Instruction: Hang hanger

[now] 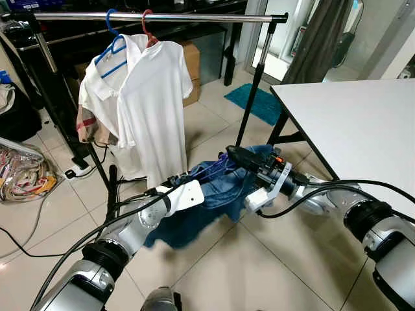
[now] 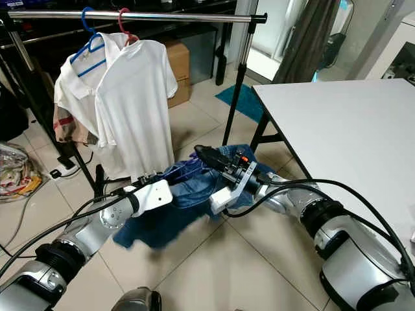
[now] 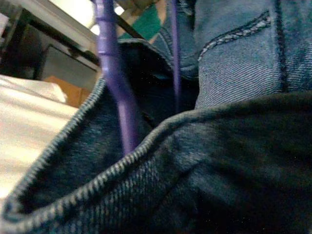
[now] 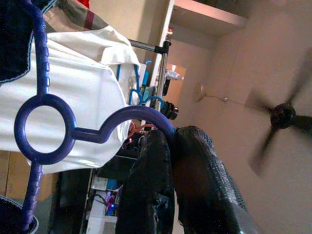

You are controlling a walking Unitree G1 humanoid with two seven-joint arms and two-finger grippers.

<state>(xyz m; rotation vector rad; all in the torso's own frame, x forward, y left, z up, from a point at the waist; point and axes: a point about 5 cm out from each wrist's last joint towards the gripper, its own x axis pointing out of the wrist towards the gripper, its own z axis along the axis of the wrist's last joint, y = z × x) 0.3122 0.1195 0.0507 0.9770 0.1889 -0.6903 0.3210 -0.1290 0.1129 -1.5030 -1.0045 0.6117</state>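
Right pincer (image 4: 168, 146) clenched on purple hanger (image 4: 44, 122) hook (jeans (image 1: 214, 194) loaded); left pincer's grip indiscernible; rail (image 1: 155, 17) unreached, hanging remains.

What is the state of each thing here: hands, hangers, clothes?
Right hand: shut on the purple hanger's hook.
Left hand: under the jeans, fingers hidden.
Purple hanger: off the rail, carrying the jeans.
Jeans: draped on the purple hanger, held low between the arms.
Rail: two hangers on it.
Blue hanger: hooked on the rail, with a shirt.
Red hanger: hooked on the rail, with a white shirt.
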